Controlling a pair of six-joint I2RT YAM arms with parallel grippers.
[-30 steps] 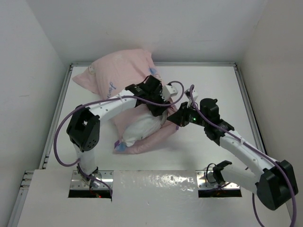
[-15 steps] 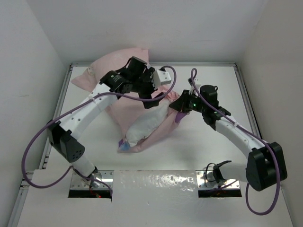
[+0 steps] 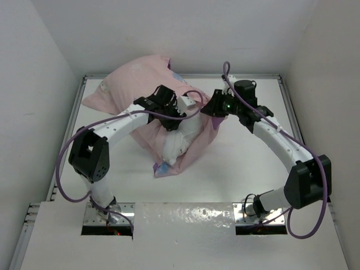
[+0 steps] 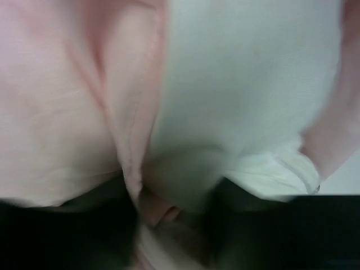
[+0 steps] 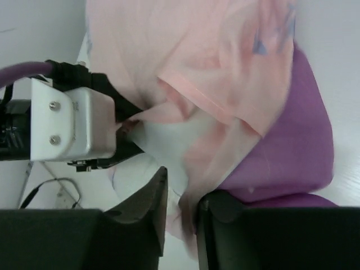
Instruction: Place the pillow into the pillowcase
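Note:
The white pillow [image 3: 174, 147] lies partly inside the pale pink pillowcase [image 3: 132, 84], its lower end sticking out toward me. My left gripper [image 3: 173, 122] presses into the mouth of the case. In the left wrist view its dark fingers [image 4: 253, 230] close round the pillow [image 4: 253, 84], with a pink fold of pillowcase [image 4: 132, 169] between them. My right gripper [image 3: 214, 111] is opening at the case's edge, up to the right of the pillow. The right wrist view shows pink fabric at the right gripper [image 5: 188, 225] and the case's purple side [image 5: 292, 140].
The white table [image 3: 253, 169] is walled on the left, back and right. A raised rail [image 3: 73, 124] runs along its left edge. Purple cables loop from both arms over the work area. The pillowcase's closed end bunches against the back left corner.
My left gripper let go, lifted toward the back, then came down and closed on the pillow at the case's mouth. My right gripper pulled the case edge up and back.

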